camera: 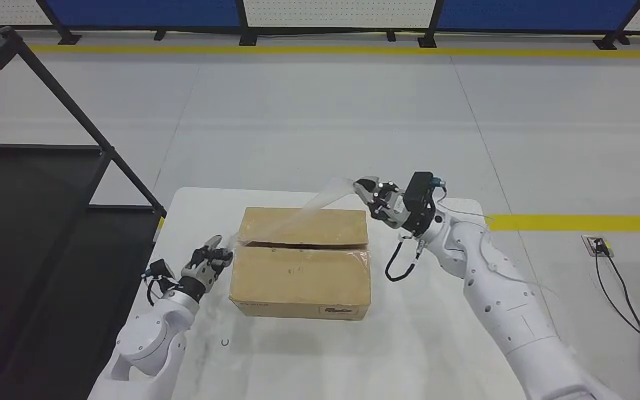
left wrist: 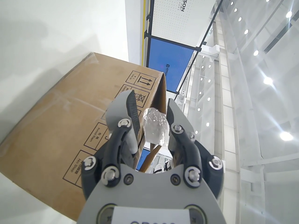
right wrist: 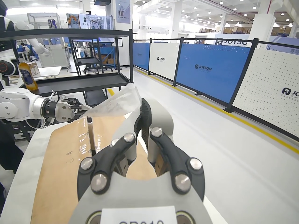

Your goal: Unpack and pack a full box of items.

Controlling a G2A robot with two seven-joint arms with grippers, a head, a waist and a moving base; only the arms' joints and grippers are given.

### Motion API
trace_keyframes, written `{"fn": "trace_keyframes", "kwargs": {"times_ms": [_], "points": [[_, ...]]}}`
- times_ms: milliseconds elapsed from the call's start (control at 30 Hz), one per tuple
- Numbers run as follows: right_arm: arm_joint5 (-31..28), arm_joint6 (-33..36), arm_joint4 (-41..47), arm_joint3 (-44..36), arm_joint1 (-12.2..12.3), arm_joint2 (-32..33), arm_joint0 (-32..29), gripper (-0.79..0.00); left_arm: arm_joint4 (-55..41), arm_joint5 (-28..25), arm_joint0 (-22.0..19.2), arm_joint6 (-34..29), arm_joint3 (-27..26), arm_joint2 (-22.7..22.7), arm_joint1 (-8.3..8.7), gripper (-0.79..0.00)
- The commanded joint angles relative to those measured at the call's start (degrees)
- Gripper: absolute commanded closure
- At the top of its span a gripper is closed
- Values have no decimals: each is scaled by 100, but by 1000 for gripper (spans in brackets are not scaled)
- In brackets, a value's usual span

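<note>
A brown cardboard box point(camera: 300, 270) lies on the white table point(camera: 430, 330), its top flaps closed with a gap along the seam. A clear tape strip point(camera: 310, 205) stretches above the box from one end to the other. My right gripper point(camera: 365, 188) is above the box's far right corner, shut on the tape strip point(right wrist: 116, 103). My left gripper point(camera: 215, 248) is at the box's left end; its jaws stand apart, with the crumpled tape end point(left wrist: 155, 127) between them and touching one finger point(left wrist: 174, 120). The box side point(left wrist: 70, 117) lies just behind it.
A black metal rack point(camera: 60, 230) stands close to the table's left side. On its shelf point(right wrist: 77, 82) stands an amber bottle point(right wrist: 28, 75). A small dark scrap point(camera: 226, 346) lies on the table in front of the box. Bare table lies to the box's right.
</note>
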Motion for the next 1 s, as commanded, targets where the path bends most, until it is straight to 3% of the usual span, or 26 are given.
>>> {"fn": "trace_keyframes", "kwargs": {"times_ms": [0, 400, 433, 533, 633, 967], "points": [[-50, 84, 54, 21, -2, 9, 8, 0, 7, 5, 2, 14, 0, -2, -5, -391], [-155, 87, 66, -47, 46, 131, -138, 0, 9, 16, 75, 69, -91, -72, -24, -428], [-184, 66, 77, -61, 52, 145, -163, 0, 10, 5, 91, 79, -123, -82, -26, -493], [-209, 57, 51, -102, 73, 186, -208, 0, 22, -54, 171, 171, -256, -126, -31, -526], [-232, 79, 31, -154, 91, 217, -249, 0, -8, -47, 263, 237, -408, -200, -33, -767], [-308, 201, 31, -230, 115, 261, -290, 0, -186, -416, 666, 594, -1209, -595, -48, -785]]}}
